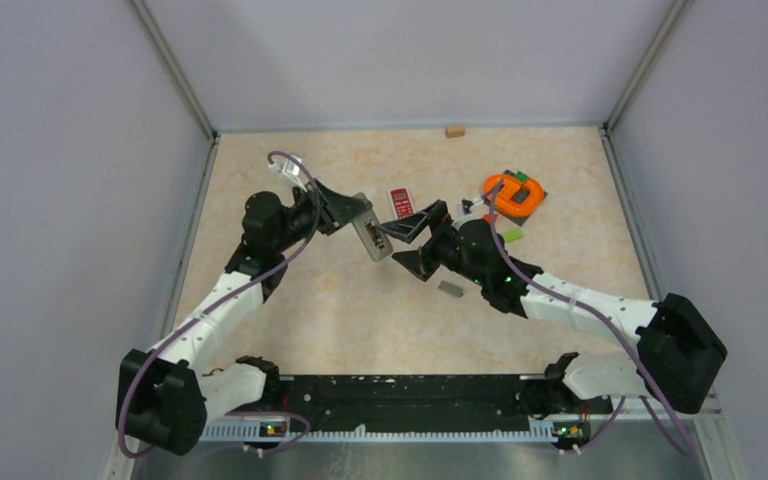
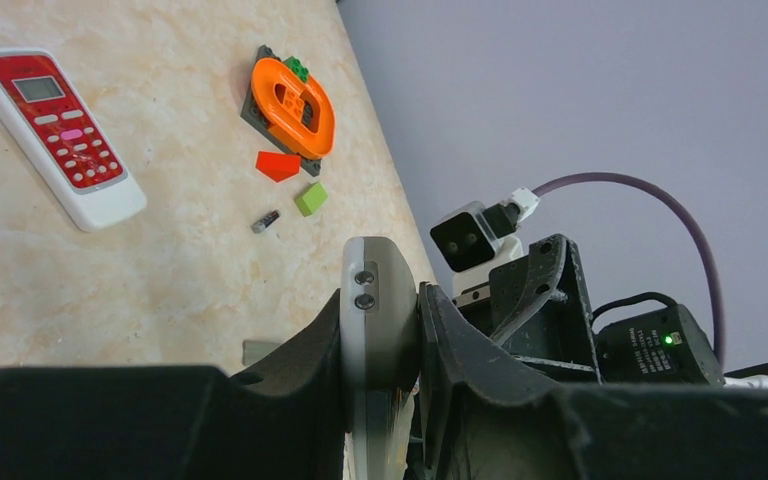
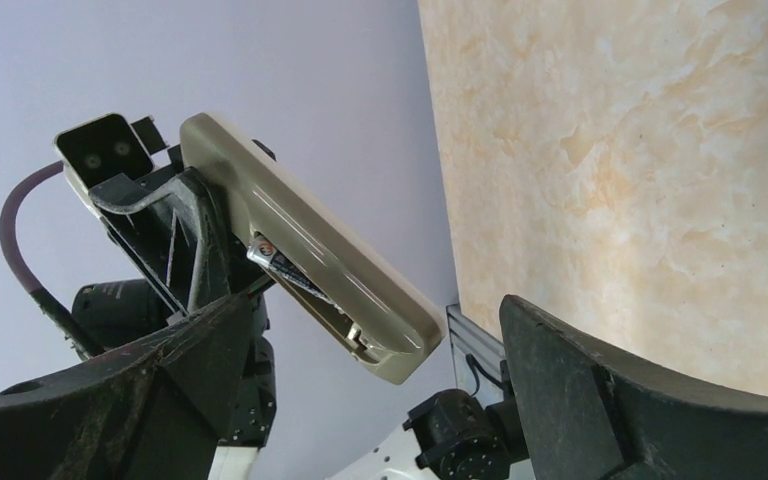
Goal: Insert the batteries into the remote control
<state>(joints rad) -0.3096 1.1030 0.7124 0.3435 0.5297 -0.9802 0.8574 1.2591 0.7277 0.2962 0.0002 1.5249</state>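
1. Finding: a robotics laboratory test cell.
2. Plain pale lilac partition walls (image 1: 60, 150) close the left, far and right sides, joined by grey metal corner posts (image 1: 175, 70).
3. A beige marble-patterned tabletop (image 1: 360, 320) carries a black mounting rail (image 1: 410, 392) at its near edge, holding the white-and-black left arm (image 1: 215, 305) and right arm (image 1: 580, 305).

The beige remote (image 2: 380, 285) is clamped in the left gripper (image 2: 380, 340), its lower end hidden between the fingers and cut off at the frame edge. Facing the right gripper (image 3: 375, 330), a battery (image 3: 278, 262) inside its compartment is only partly visible, label unreadable.
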